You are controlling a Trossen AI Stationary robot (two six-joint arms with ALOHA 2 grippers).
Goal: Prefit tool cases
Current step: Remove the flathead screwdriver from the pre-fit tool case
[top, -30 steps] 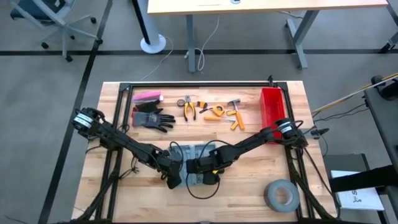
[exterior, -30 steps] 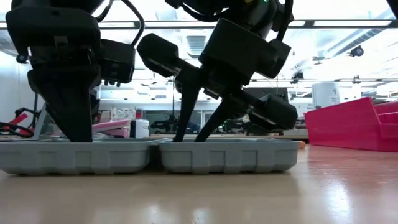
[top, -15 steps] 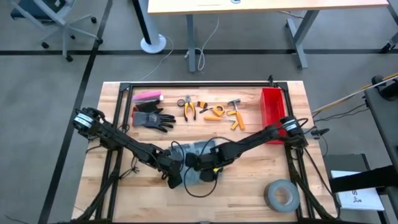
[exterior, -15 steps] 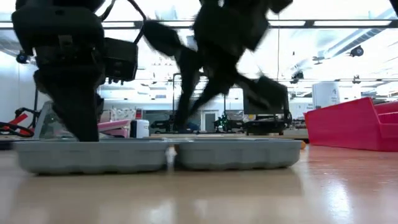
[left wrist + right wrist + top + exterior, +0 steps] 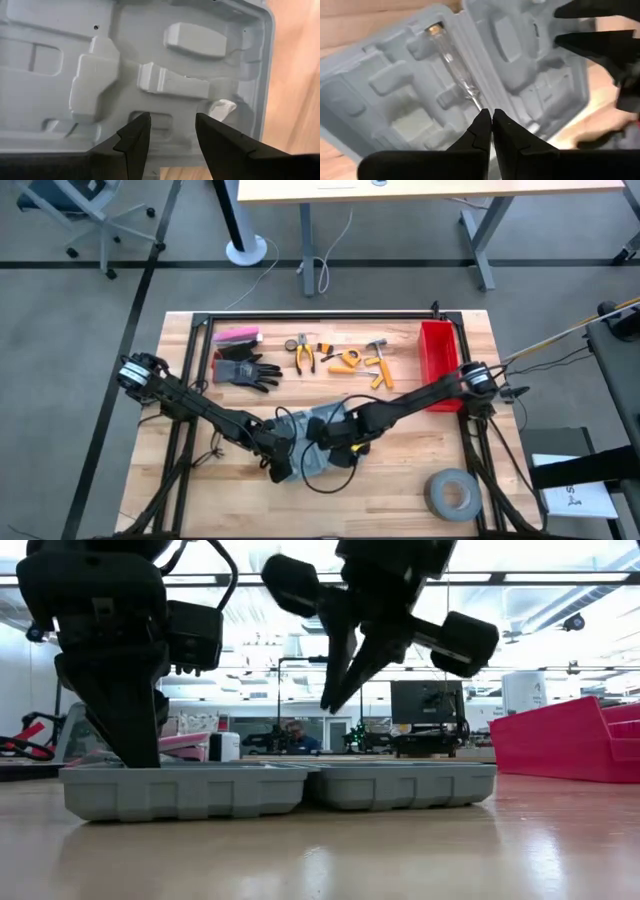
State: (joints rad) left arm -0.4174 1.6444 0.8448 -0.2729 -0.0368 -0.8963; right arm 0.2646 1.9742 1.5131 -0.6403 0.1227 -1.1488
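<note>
We see bare bench (image 5: 240, 490) in front of the open tool case (image 5: 280, 790), apart from the tape roll (image 5: 452, 493). Both tools crowd the case, the left tool (image 5: 125, 755) planted in one half, the right tool (image 5: 335, 705) lifted clear above the other.

1. Setting: a robotics lab or workshop inside an open-plan office hall.
2. Work surface: a wooden bench top (image 5: 400, 465) carrying a black metal frame (image 5: 300, 317) with two robot arms mounted on it.
3. Bench contents: hand tools (image 5: 345, 358), a work glove (image 5: 245, 370), a red bin (image 5: 437, 350) and a roll of grey tape (image 5: 452, 492).
4. Floor: grey carpet marked with dark lines, with a desk (image 5: 430, 190) and an office chair (image 5: 85, 205).
5. Background, low view: ceiling strip lights (image 5: 560, 578) and monitors (image 5: 425, 703).
</note>
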